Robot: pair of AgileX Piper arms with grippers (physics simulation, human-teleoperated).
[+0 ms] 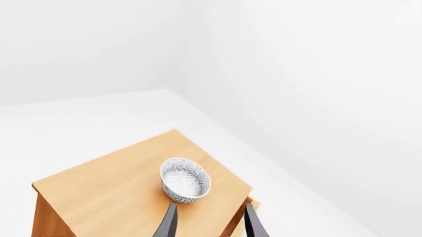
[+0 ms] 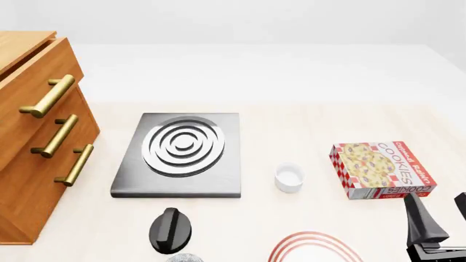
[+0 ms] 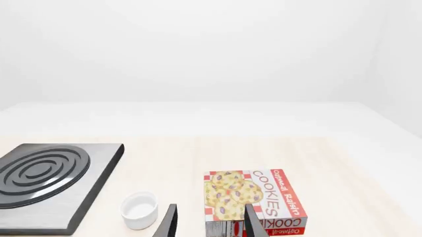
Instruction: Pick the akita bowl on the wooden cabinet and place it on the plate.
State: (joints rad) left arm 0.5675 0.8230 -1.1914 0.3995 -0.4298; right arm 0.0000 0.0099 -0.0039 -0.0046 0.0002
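Two pincers in sight, neither holding anything. Left pincer [image 1: 209,222] spread wide above the wooden cabinet [image 1: 112,192], its two dark fingertips [image 1: 169,223] showing at the edge of the left wrist view. Akita bowl [image 1: 185,179] upright on the cabinet's flat top, near the corner, just ahead of those fingertips and apart from them; grey-and-white speckling plain inside it. Not visible in the front view, where only the cabinet's drawer front and three brass handles [image 2: 55,129] show at the left.

Right pincer [image 2: 442,222] low at the right of the counter [image 2: 291,131], likewise parted, hovering near the cookie box [image 2: 380,169]. Plate [image 2: 315,246] at the near edge of the counter, only its red rings partly in view, well apart from the cabinet. Between them: steel hob [image 2: 179,154], small white cup [image 2: 289,177], black knob [image 2: 170,229].
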